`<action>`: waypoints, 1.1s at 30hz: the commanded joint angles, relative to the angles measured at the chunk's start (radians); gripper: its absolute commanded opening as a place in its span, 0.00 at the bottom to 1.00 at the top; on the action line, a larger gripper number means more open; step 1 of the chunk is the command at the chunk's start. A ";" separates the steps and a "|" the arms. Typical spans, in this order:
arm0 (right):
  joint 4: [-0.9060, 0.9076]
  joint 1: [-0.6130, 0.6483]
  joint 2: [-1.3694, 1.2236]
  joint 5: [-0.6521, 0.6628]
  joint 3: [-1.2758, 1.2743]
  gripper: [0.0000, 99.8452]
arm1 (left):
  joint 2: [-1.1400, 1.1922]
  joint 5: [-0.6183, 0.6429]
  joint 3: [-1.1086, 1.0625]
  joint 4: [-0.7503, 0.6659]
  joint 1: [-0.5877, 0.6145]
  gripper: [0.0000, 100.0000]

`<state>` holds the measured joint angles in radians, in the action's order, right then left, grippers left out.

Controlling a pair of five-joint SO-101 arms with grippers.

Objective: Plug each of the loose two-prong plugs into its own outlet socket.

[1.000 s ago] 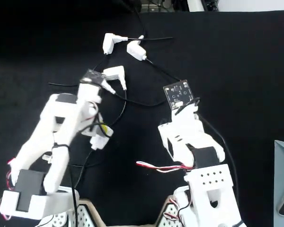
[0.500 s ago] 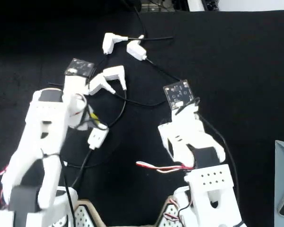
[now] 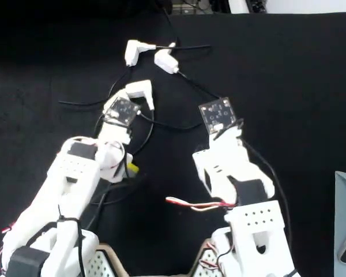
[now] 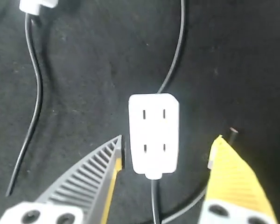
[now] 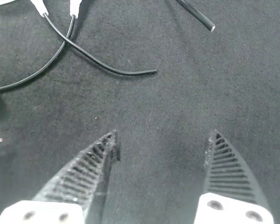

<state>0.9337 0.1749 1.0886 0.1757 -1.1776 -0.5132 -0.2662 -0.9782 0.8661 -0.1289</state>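
Left wrist view: socket [image 4: 153, 126] within tool [image 4: 169, 138]

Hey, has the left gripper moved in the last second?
Yes. Against the still white plug, the left gripper swung away from the right arm, then back toward it and lower in the high view, now open beside the outlet socket.

Left arm [image 3: 75, 173] had swung its wrist out toward the far left half a second ago; it's now back toward centre and pulled in closer to its base. The outlet socket [image 4: 154, 133], which lay exposed beside the arm in the high view, is now covered by the arm. It sits between the spread fingers of the left gripper [image 4: 169, 138].
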 commanded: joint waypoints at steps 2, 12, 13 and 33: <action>-0.018 -0.008 0.012 0.006 0.035 0.29 | -0.031 -0.003 -0.018 -0.083 0.042 0.26; -0.018 -0.008 0.012 0.006 0.035 0.29 | -0.031 -0.009 -0.111 -0.104 -0.073 0.20; -0.018 -0.008 0.012 0.006 0.035 0.29 | -0.031 -0.028 -0.113 -0.103 -0.087 0.18; -0.014 -0.008 0.012 0.006 0.035 0.29 | 0.192 0.009 0.028 -0.100 -0.054 0.26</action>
<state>0.9337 0.1749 1.0886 0.1757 -1.1776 -0.3537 -0.2846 -1.0165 0.7679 -0.2010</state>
